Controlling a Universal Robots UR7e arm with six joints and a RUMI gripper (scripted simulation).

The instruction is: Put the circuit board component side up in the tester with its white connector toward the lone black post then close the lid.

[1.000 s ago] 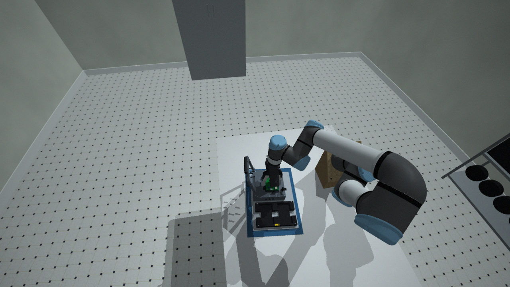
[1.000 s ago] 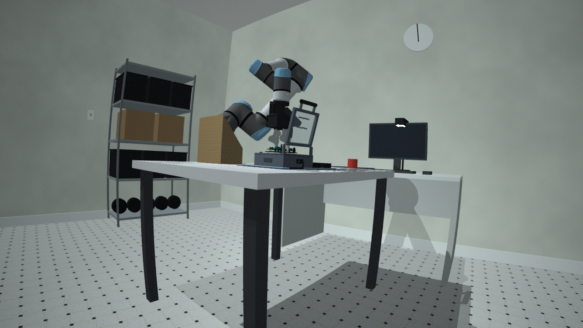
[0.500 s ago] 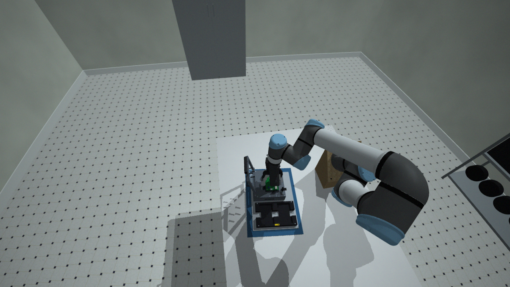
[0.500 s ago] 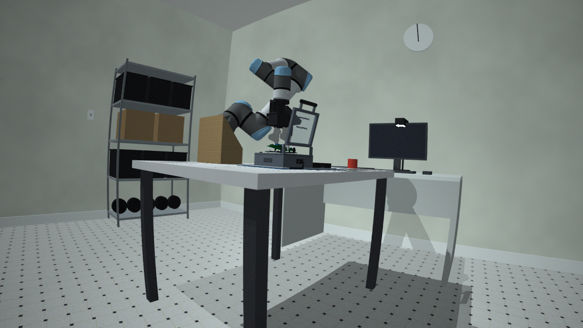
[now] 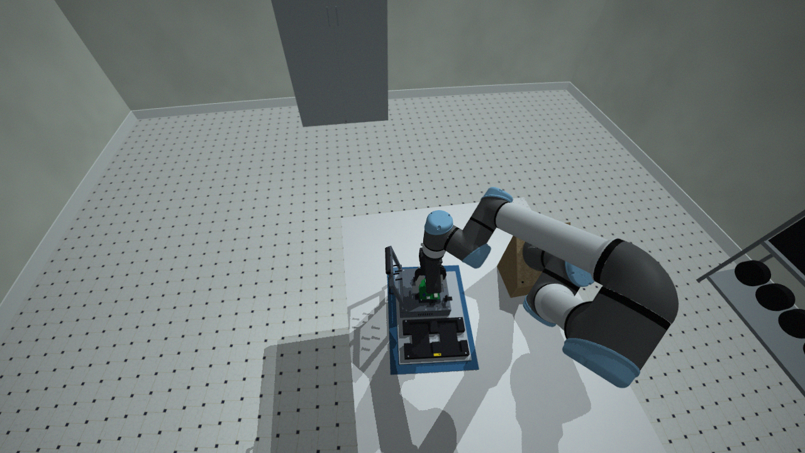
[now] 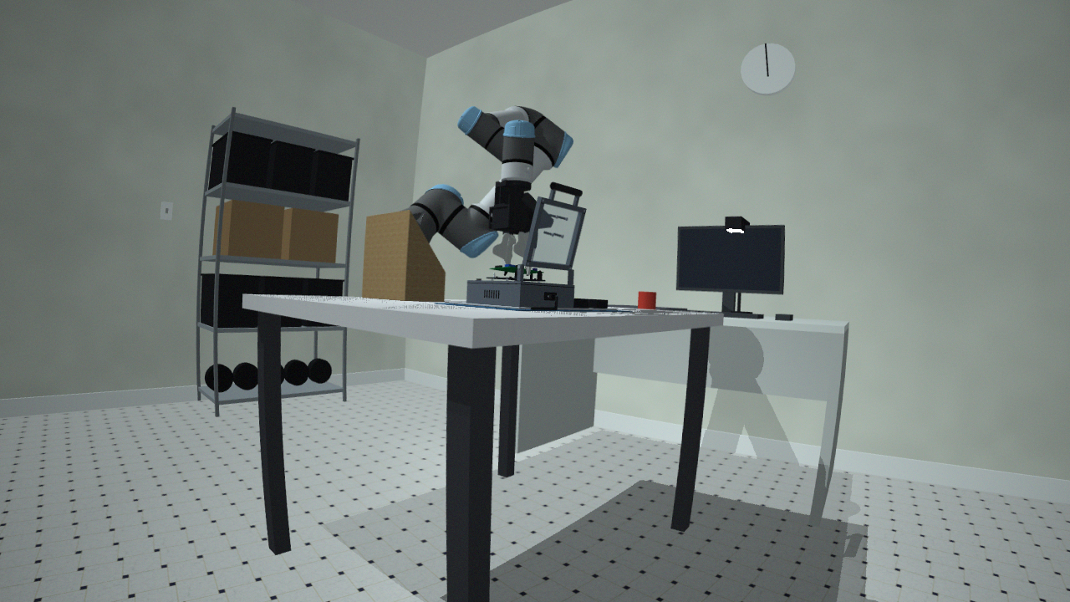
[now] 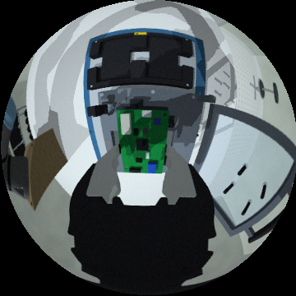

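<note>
Evidently, gripper [image 5: 431,285] [image 6: 508,257] [image 7: 143,144] grasping circuit board [image 5: 422,288] [image 6: 501,268] [image 7: 154,137] over tester [image 5: 416,309] [image 6: 493,293] [image 7: 187,127]; lid [image 5: 394,285] [image 6: 559,233] [image 7: 247,152] raised.
</note>
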